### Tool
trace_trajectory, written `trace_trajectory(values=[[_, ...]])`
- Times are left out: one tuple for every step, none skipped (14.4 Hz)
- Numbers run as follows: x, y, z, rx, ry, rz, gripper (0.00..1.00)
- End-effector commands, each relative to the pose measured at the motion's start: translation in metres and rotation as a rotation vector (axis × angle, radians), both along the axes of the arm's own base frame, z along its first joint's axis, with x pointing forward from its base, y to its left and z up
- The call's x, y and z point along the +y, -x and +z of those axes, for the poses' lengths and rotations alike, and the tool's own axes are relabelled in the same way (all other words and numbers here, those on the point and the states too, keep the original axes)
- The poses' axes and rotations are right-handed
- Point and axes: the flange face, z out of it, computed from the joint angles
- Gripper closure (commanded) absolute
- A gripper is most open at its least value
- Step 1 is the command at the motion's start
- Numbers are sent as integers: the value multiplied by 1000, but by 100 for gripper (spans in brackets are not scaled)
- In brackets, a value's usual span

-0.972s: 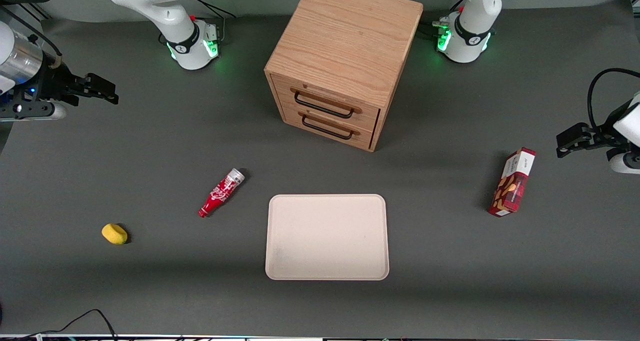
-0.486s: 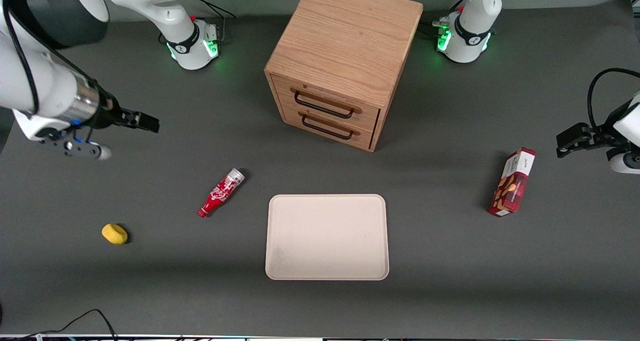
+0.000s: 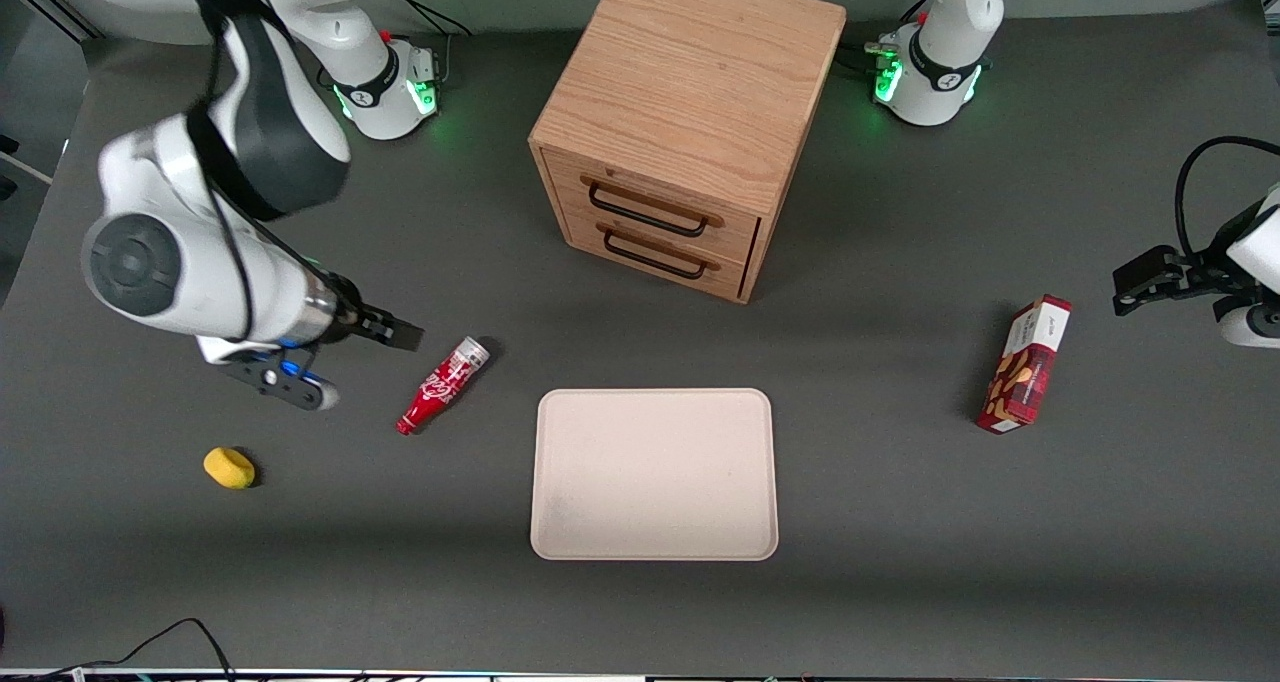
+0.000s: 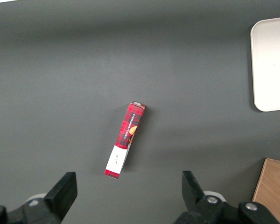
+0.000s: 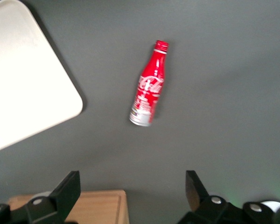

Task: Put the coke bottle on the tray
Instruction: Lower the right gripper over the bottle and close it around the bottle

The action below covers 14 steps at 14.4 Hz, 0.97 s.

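A dark grey table surface [image 3: 900,582] was seen to carry everything in the scene. A light oak cabinet with two black-handled drawers [image 3: 680,132] was stood at mid-table, farther from the front camera than the other items. In front of its drawers, nearer the camera, the large flat cream tray with rounded corners and a low rim [image 3: 655,474] was laid, and nothing was seen on it.

The black two-finger gripper [image 3: 398,335] of the working arm was held above the table toward that arm's end, near the bottle's silver base but apart from it. In the right wrist view its two fingers [image 5: 67,191] were shown spread wide with only bare table between them, so nothing was gripped.

A red rectangular snack box [image 3: 1025,364] was left well apart toward the parked arm's end.

The small red contour-shaped coke bottle with white script [image 3: 442,385] was found lying on its side on the table, beside the tray but not touching it, its cap pointed toward the camera and its silver base away.

A small yellow rounded lump [image 3: 229,467] was seen nearer the camera, toward the working arm's end.

The task was judged barely begun: the bottle was not yet grasped, and lowering, closing, lifting, carrying and setting down on the tray were all left.
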Motion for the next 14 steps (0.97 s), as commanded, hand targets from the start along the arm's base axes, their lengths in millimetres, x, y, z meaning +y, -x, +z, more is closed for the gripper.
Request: trace_trajectory(values=[[-1, 16, -39, -33, 53, -22, 0], [-1, 23, -54, -48, 57, -19, 0], [-2, 30, -67, -69, 53, -19, 0], [-3, 36, -83, -96, 47, -19, 0], [-4, 40, -100, -114, 42, -27, 0], [-5, 45, -114, -135, 51, -52, 0], [-5, 51, -129, -153, 68, -59, 0], [-1, 59, -142, -168, 66, -77, 0], [-3, 64, -156, -173, 63, -87, 0], [-2, 68, -166, -180, 57, -94, 0], [-2, 68, -174, -186, 52, -100, 0], [-2, 66, -185, -182, 53, -114, 0], [-1, 65, -194, -187, 52, -116, 0], [-1, 66, -204, -185, 62, -127, 0]])
